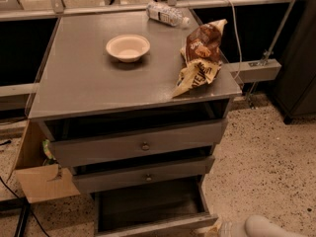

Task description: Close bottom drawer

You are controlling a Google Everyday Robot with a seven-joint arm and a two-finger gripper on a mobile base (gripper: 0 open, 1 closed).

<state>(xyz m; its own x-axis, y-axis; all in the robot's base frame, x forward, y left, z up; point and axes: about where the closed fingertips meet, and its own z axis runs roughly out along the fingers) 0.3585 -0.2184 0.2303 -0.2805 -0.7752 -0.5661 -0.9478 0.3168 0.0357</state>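
The bottom drawer (148,205) of the grey metal cabinet (128,83) is pulled far out. Its dark inside shows, and its slim front panel (158,226) lies at the picture's lower edge. Its knob is out of view. The middle drawer (143,175) and the top drawer (140,143) each stand out a little. My white arm (264,227) comes in from the bottom right. My gripper (213,228) is at the right front corner of the bottom drawer's panel, partly cut off by the picture's edge.
On the cabinet top lie a beige bowl (128,47), a brown snack bag (200,56) at the right edge and a plastic bottle (167,14) at the back. A cardboard box (37,174) stands at the cabinet's left. Speckled floor (266,162) lies to the right.
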